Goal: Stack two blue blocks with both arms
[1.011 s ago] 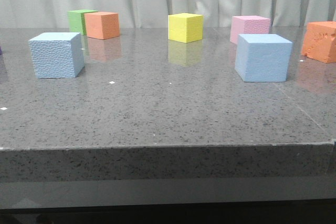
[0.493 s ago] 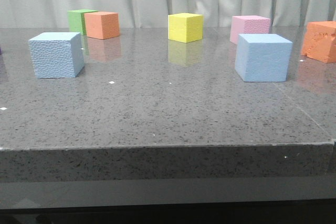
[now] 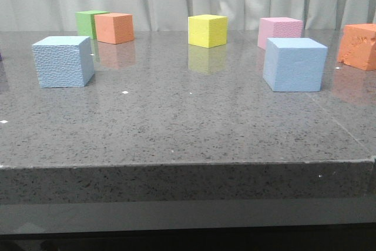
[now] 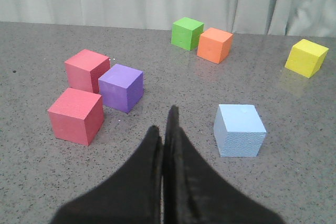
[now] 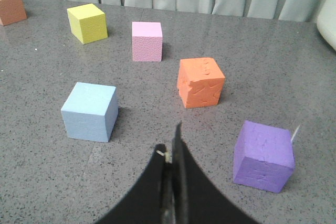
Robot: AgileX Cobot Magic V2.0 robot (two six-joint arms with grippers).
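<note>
The pebbly blue block (image 3: 63, 62) sits on the left of the grey speckled worktop (image 3: 176, 121), the smoother blue block (image 3: 294, 64) well apart on the right, both flat and unstacked. The left gripper (image 4: 167, 124) hovers near the pebbly one, its fingers pressed together on nothing. The right gripper (image 5: 171, 145) hangs near the smoother one, fingers likewise closed and empty. A pink cube (image 3: 279, 31) stands just behind the smoother block; a yellow cube (image 3: 207, 30) sits mid-back.
</note>
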